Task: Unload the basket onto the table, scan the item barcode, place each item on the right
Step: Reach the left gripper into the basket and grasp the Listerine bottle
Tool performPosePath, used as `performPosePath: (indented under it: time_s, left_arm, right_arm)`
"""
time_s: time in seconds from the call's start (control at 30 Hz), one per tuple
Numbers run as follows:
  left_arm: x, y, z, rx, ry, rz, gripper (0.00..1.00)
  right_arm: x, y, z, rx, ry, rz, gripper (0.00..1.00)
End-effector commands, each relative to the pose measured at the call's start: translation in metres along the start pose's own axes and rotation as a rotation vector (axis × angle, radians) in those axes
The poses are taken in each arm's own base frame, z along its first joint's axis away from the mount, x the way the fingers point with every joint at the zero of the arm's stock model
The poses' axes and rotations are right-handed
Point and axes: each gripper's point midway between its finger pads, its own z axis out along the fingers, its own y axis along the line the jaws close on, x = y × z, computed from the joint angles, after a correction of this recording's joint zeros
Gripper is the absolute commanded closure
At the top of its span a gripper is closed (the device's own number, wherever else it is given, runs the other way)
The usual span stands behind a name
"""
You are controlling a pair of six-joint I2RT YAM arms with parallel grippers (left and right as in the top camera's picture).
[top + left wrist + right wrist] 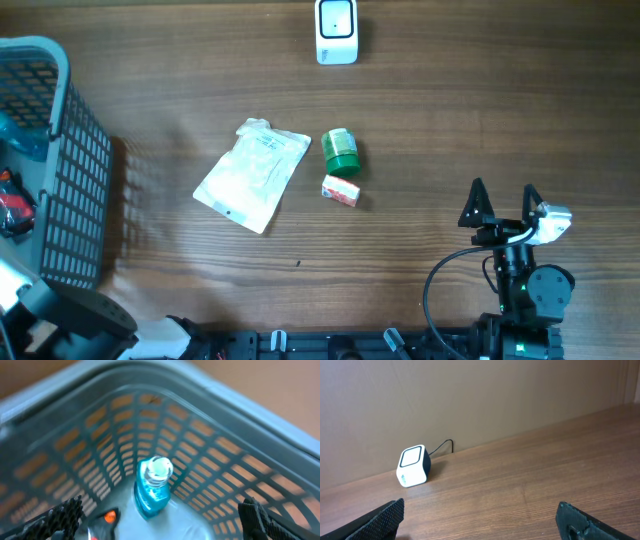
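left tool [160, 510] spread wide, empty, over basket [235, 435] at 9 o'clock of table. blue bottle [154, 487] inside, cap facing up. judged light, stiff, slick plastic; grip body below cap. right tool [502, 190] open, 4 o'clock.

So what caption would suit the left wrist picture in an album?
Open left pincer above a blue bottle inside the grey mesh basket.

A mock shop checkout: a white barcode scanner [336, 30] stands on a wooden surface [470, 110], packaged goods [252, 174] lie near the scanner, and a grey shopping basket [62, 170] sits well apart from it.
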Motion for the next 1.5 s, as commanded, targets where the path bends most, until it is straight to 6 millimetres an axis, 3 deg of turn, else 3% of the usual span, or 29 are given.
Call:
performPosePath:
  time_s: [0.0,0.07,0.23,0.37,0.43,0.57,0.67,0.73,0.93,1.1,1.27,1.37,1.47]
  left_arm:
    - [0.020,0.033,0.023,-0.184,0.037,-0.399,0.00]
    - [0.042,0.039,0.040,-0.219,0.091,-0.551,0.00]
    - [0.076,0.024,0.074,-0.211,0.205,-0.520,0.00]
    - [0.076,-0.003,0.078,-0.120,0.228,-0.346,0.00]
    - [0.074,-0.007,0.079,-0.107,0.226,-0.283,0.00]
    - [0.072,0.010,0.078,-0.203,0.201,-0.269,0.00]
    - [0.069,0.012,0.080,-0.212,0.185,-0.263,0.00]
    - [0.068,0.013,0.087,-0.209,0.173,-0.263,0.00]
    - [0.094,0.020,0.126,-0.216,0.207,-0.265,0.00]
    - [0.078,0.020,0.133,-0.202,0.138,-0.262,0.02]
    - [0.070,0.020,0.134,-0.195,0.106,-0.260,0.25]
    - [0.071,0.020,0.134,-0.196,0.107,-0.261,0.69]
    - [0.073,0.020,0.134,-0.198,0.116,-0.261,0.70]
  right_arm:
    - [-0.002,-0.001,0.000,0.007,-0.008,0.004,0.00]
    - [-0.002,-0.001,0.000,0.007,-0.009,0.003,0.00]
    - [-0.002,-0.001,0.000,0.007,-0.009,0.003,0.00]
    - [-0.002,-0.001,0.000,0.007,-0.009,0.003,0.00]
    - [-0.002,-0.001,0.000,0.007,-0.008,0.003,0.00]
    - [-0.002,-0.001,0.000,0.007,-0.008,0.003,0.00]
    - [-0.002,-0.001,0.000,0.007,-0.009,0.003,0.00]
    - [-0.002,-0.001,0.000,0.007,-0.008,0.003,0.00]
    - [-0.002,-0.001,0.000,0.007,-0.008,0.003,0.00]
    - [-0.002,-0.001,0.000,0.007,-0.009,0.003,0.00]
    - [-0.002,-0.001,0.000,0.007,-0.009,0.003,0.00]
    - [-0.002,-0.001,0.000,0.007,-0.009,0.003,0.00]
    - [-0.002,-0.001,0.000,0.007,-0.009,0.003,0.00]
